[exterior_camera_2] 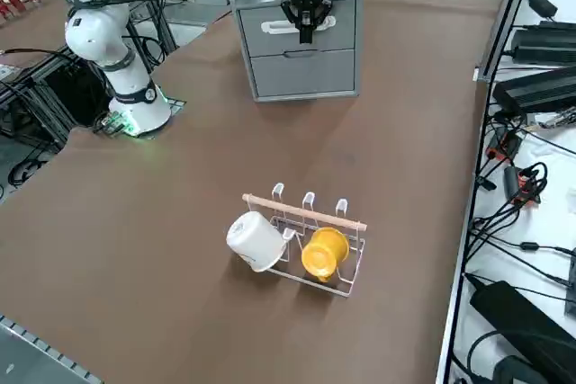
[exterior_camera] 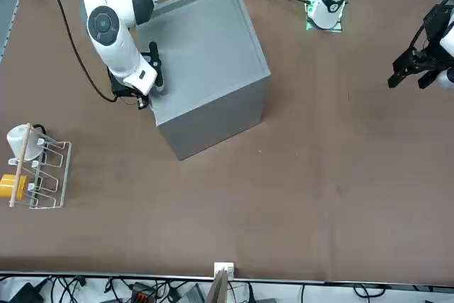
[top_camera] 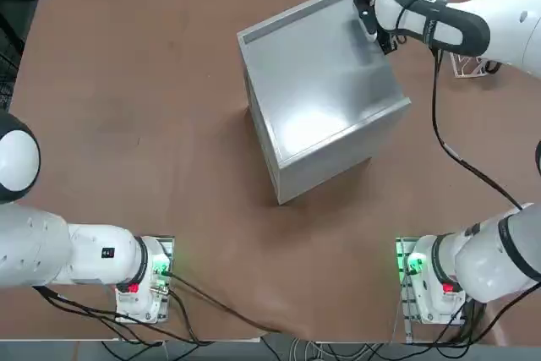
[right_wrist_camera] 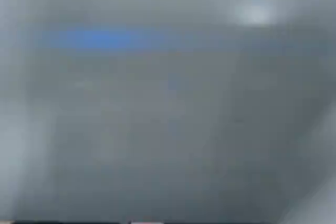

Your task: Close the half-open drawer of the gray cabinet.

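Observation:
The gray cabinet (top_camera: 321, 99) stands at an angle in the far middle of the table, also seen in the front view (exterior_camera: 206, 54). Its front face shows in the right side view with two gray drawer fronts. The upper drawer (exterior_camera_2: 270, 33) sits about flush with that face. My right gripper (exterior_camera_2: 306, 29) is shut and holds nothing, its black fingertips against the middle of the upper drawer front. From overhead, the gripper (top_camera: 369, 24) is at the cabinet's far right side. The wrist view is filled by a close gray surface (right_wrist_camera: 168, 119), and no fingers show there.
A white wire rack (exterior_camera_2: 346, 263) holding a white cup (exterior_camera_2: 255, 240) and a yellow cup (exterior_camera_2: 324, 252) stands in front of the cabinet's drawers, and also shows in the front view (exterior_camera: 50, 175). Brown table stretches around the cabinet. Cables trail from the arm bases.

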